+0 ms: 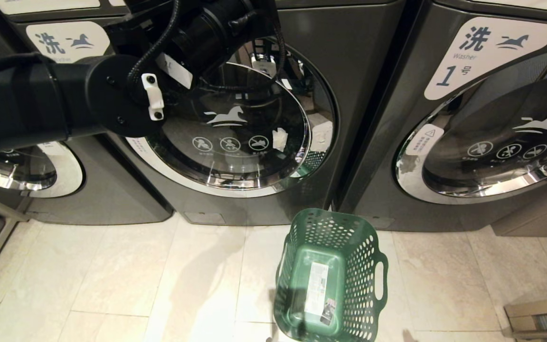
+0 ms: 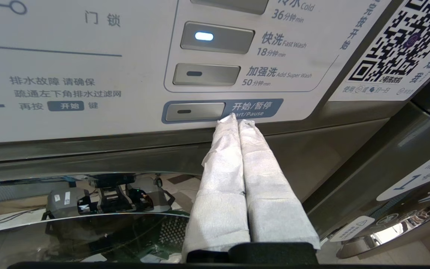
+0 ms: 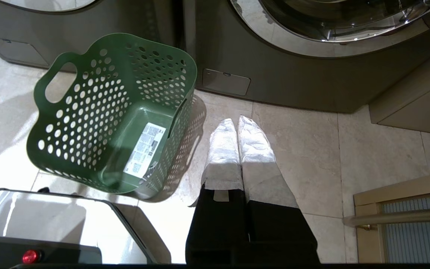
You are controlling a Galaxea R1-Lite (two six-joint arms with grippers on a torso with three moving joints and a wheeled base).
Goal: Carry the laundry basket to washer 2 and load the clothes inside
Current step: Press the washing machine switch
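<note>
Washer 2 (image 1: 349, 71) stands in the middle, its chrome-rimmed glass door (image 1: 235, 128) partly behind my left arm (image 1: 64, 99). My left gripper (image 2: 239, 118) is shut and empty, its wrapped fingertips touching the control panel (image 2: 88, 74) at the right end of the Start/Pause button (image 2: 194, 111). The Fast Wash light (image 2: 204, 36) is lit. The green laundry basket (image 1: 330, 280) stands upright on the floor before the gap between the two washers, with only its white sticker (image 1: 317, 289) inside. The clothes are out of view. My right gripper (image 3: 237, 121) hangs shut over the tiles right of the basket (image 3: 114, 112).
Washer 1 (image 1: 492, 57) stands on the right and a third machine (image 1: 26, 171) on the left. A low wooden frame with a rail (image 1: 539, 318) sits at the lower right. My own base (image 3: 32, 224) is just on the near side of the basket.
</note>
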